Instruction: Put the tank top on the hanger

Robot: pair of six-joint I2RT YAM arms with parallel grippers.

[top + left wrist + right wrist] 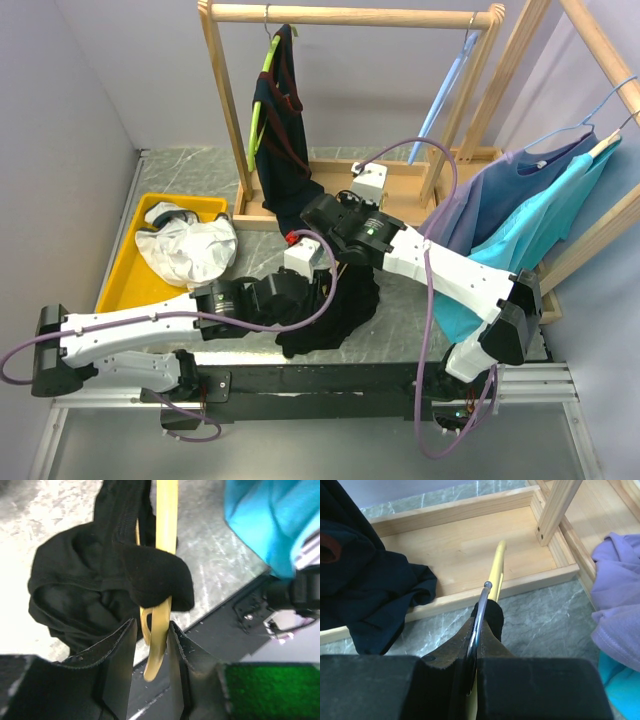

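The black tank top lies bunched at the table's near edge between the two arms. In the left wrist view it drapes over the yellow hanger, one fold wrapped around the hanger's arm. My left gripper is closing around the hanger's lower end. My right gripper is shut on the hanger's metal hook; the yellow bar points away from it, with black fabric just past the fingertips. In the top view the grippers meet at the table's middle.
A yellow tray holds a white cloth at left. The wooden rack carries a navy garment on a lime-green hanger and a light-blue hanger. Purple and teal tops hang at right. The rack's base frame is ahead.
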